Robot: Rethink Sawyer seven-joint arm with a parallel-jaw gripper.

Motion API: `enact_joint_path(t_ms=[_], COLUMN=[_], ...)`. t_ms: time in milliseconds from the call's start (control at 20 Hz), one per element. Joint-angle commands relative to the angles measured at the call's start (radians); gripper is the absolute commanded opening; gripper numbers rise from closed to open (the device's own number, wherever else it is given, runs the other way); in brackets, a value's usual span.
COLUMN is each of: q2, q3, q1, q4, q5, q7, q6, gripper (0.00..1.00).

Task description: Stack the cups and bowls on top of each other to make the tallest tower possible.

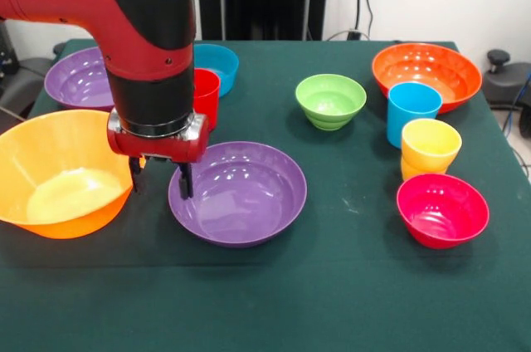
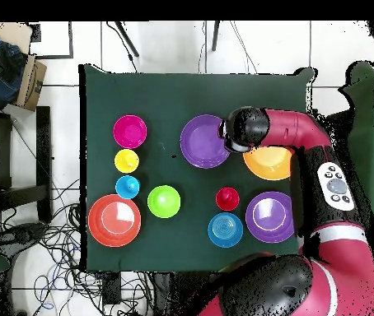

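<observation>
Front view shows no words or labels on any cup or bowl. The red and black arm (image 1: 124,12) comes down from the top left, and its gripper (image 1: 158,178) hangs low over the gap between the big yellow-orange bowl (image 1: 58,173) and the near purple bowl (image 1: 238,193). Its two dark fingers (image 1: 184,179) point down and stand apart, with nothing between them; one is right at the purple bowl's rim. A red cup (image 1: 207,96) and a blue bowl (image 1: 217,66) sit behind the arm, beside a second purple bowl (image 1: 79,78). On the other side are a green bowl (image 1: 330,100), an orange bowl (image 1: 427,75), a light blue cup (image 1: 412,111), a yellow cup (image 1: 430,147) and a pink bowl (image 1: 441,209). The overhead view shows the arm's grey button panel (image 2: 334,184), but the arm's end hides the fingers there.
</observation>
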State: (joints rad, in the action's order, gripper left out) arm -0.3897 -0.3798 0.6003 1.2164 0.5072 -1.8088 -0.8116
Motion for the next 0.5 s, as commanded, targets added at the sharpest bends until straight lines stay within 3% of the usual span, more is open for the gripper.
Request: enact_joint_path(t_ms=[50,500], q2=[0.002,-0.040], q3=[-0.005,0.009], q1=[-0.038,-0.060], q4=[0.055,0.070], q5=[0.048,0.060], q7=[0.085,0.080], q6=[0.022,0.003], gripper=[1.00,1.00])
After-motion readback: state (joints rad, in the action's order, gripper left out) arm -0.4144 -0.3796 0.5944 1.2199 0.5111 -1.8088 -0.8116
